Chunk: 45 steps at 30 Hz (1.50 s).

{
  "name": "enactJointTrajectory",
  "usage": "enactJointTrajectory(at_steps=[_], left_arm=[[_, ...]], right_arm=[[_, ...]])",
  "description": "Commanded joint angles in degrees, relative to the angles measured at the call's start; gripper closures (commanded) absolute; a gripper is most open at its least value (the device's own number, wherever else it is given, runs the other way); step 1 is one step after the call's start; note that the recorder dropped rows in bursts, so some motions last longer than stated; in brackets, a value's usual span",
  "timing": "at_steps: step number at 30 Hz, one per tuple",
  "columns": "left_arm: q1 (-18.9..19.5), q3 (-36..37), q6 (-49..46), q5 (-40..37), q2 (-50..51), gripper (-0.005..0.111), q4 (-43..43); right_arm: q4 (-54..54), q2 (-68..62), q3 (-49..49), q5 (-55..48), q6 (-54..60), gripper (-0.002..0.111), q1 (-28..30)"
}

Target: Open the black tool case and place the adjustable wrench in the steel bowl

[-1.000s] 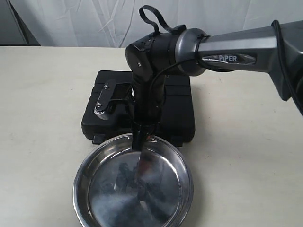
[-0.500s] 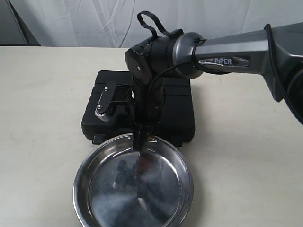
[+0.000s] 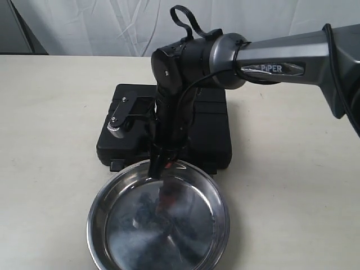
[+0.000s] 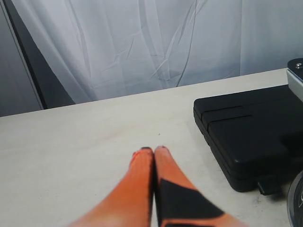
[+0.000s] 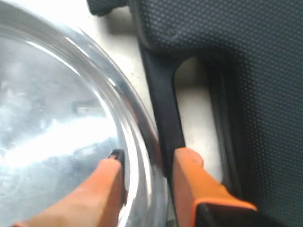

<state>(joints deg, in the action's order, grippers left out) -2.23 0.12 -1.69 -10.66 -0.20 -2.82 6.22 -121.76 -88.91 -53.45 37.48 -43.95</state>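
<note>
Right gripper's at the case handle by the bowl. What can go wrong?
1. The right gripper stands open astride the steel bowl rim and the black tool case handle; closing may pinch both.
2. The bowl lies close to the case front; a lift could shove it.
3. The left gripper, shut, hovers off the case; the whole case might rise.

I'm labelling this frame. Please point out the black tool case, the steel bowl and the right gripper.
black tool case (image 3: 212, 132): exterior view, right part of its lid.
steel bowl (image 3: 129, 233): exterior view, bare inner floor.
right gripper (image 5: 150, 160): right wrist view, midway between its fingertips.
</note>
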Motion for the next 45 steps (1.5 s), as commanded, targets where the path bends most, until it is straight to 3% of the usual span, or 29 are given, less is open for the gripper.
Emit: enactJointTrajectory(at_steps=[1,13,19,26,45], left_arm=[[-0.2,-0.1,0.0,0.3,0.2,0.106,0.1],[-0.2,-0.1,0.0,0.3,0.2,0.106,0.1],[-0.2,-0.1,0.0,0.3,0.2,0.106,0.1],[-0.2,-0.1,0.0,0.3,0.2,0.106,0.1],[-0.2,-0.1,0.0,0.3,0.2,0.106,0.1]], right_arm=[[7.5,0.5,0.0,-1.9,0.1,0.075,-0.1],[6.6,0.9,0.0,-1.9,-1.8,0.075,-0.1],[-3.8,2.8,0.0,5.9,-12.8,0.075,-0.1],[-15.2,0.4,0.0,5.0,-12.9,0.075,-0.1],[-12.2,-0.5,0.0,1.1,-11.6,0.075,-0.1]])
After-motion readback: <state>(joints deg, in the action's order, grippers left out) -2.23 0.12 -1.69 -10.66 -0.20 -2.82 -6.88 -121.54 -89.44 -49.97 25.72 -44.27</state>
